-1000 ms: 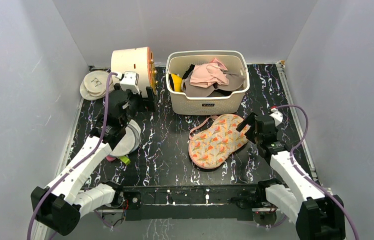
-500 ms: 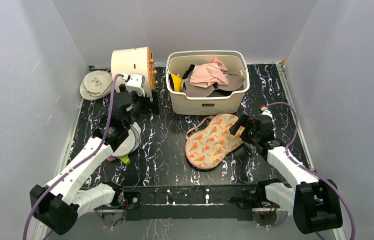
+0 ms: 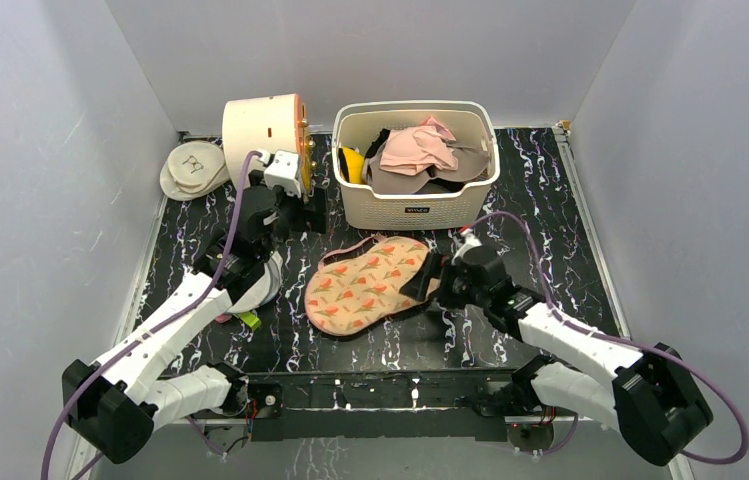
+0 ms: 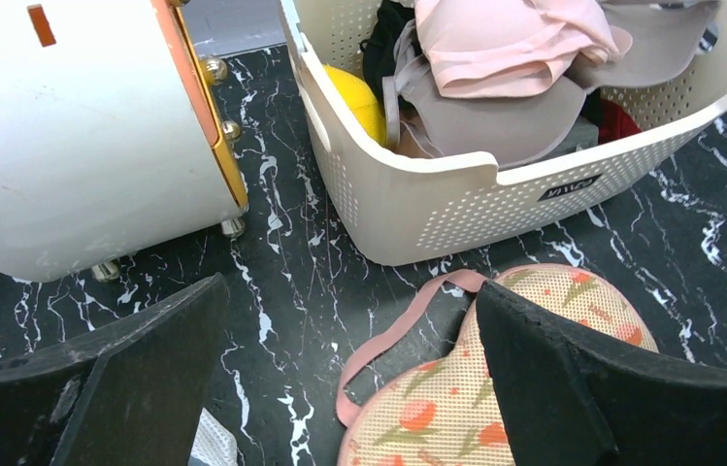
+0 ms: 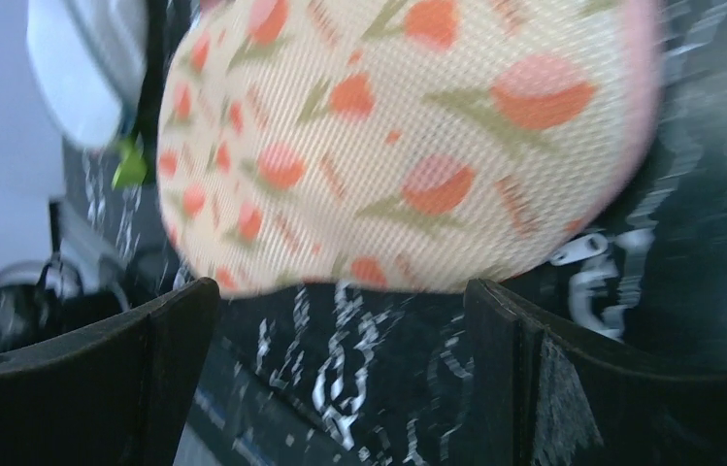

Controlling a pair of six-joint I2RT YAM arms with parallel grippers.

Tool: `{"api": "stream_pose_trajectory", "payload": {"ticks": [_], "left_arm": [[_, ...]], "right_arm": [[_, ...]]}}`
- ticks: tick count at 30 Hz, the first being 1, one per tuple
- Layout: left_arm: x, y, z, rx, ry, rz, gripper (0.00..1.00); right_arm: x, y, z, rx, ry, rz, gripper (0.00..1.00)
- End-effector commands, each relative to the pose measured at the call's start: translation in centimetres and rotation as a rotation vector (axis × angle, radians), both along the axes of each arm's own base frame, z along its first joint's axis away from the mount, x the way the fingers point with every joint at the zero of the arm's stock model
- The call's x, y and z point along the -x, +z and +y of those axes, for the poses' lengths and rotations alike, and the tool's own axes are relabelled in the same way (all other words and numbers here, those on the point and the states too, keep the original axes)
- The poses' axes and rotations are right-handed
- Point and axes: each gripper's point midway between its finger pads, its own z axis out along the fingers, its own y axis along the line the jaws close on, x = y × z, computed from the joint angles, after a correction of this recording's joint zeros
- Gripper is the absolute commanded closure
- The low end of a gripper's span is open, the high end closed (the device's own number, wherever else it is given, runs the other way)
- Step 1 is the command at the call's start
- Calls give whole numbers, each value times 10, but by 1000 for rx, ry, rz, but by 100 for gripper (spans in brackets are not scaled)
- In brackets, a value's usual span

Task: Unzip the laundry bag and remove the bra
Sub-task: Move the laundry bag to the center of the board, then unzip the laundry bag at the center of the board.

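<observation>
Laundry bag (image 3: pixel 370 283) leftward, right hand (image 3: pixel 428 285) splayed

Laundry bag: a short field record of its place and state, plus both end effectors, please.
bag place: laundry bag flat on the table, just in front of the white basket
bag state: no opening visible
left end effector: open, empty, raised by the cream drum
right end effector: open, at the bag's right end; contact unclear

Bare black marbled counter (image 3: pixel 560 230) right of the flat floral cream laundry bag (image 3: pixel 365 285) gives open passage. Behind the bag, the white perforated plastic basket (image 3: pixel 415 208) and the cream drum with orange rim (image 3: pixel 262 125) block the way. Only a narrow gap lies between them.
</observation>
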Motion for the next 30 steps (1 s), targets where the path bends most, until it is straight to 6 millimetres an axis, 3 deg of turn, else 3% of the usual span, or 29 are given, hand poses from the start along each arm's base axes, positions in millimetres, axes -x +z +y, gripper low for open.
{"api": "stream_pose_trajectory", "payload": {"ticks": [1, 4, 6, 13, 18, 24, 27, 30], "left_arm": [[5, -9, -5, -73, -3, -11, 2], [15, -16, -21, -118, -49, -9, 2], [24, -21, -32, -133, -83, 2, 2], [72, -57, -74, 29, -284, 202, 2], [109, -95, -94, 105, -339, 325, 2], [135, -127, -138, -95, -353, 282, 2], [145, -147, -164, -350, -365, 148, 4], [143, -165, -176, -622, -334, 6, 12]], "right_arm": [[15, 44, 51, -108, 147, -77, 2], [21, 59, 59, -98, 206, -130, 2], [16, 67, 52, -51, 192, -175, 2], [-4, 85, -17, 183, -65, -316, 2], [-3, 119, -45, 198, -144, -466, 2], [0, 164, -67, 218, -199, -587, 2], [4, 182, -74, 200, -217, -632, 2], [10, 200, -85, 176, -254, -682, 2]]}}
